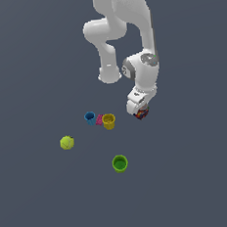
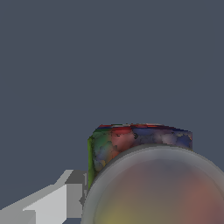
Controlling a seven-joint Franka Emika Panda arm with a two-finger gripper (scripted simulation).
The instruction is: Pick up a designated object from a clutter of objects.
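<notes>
Now, block: small dark multicoloured cube-like block [image 2: 131, 142], round greyish top toward wrist camera; long axis unclear.
Gripper: white gripper [image 1: 141, 114] clamped on block.
Cups: three: blue [image 1: 90, 118], yellow [image 1: 109, 121], green [image 1: 120, 163].
Ball: one yellow-green [image 1: 66, 142].

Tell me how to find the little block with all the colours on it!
Look for the big white robot arm and follow it down to its claw. The multicoloured block sits right at the claw's tip, off to the exterior view's right of the yellow cup. It is dark with red, blue and green patches, while each cup is one plain colour.

Grey floor [image 1: 35, 201]: blue cup [image 1: 90, 118], yellow cup [image 1: 109, 121], green cup [image 1: 120, 163], ball [image 1: 66, 142].
</notes>
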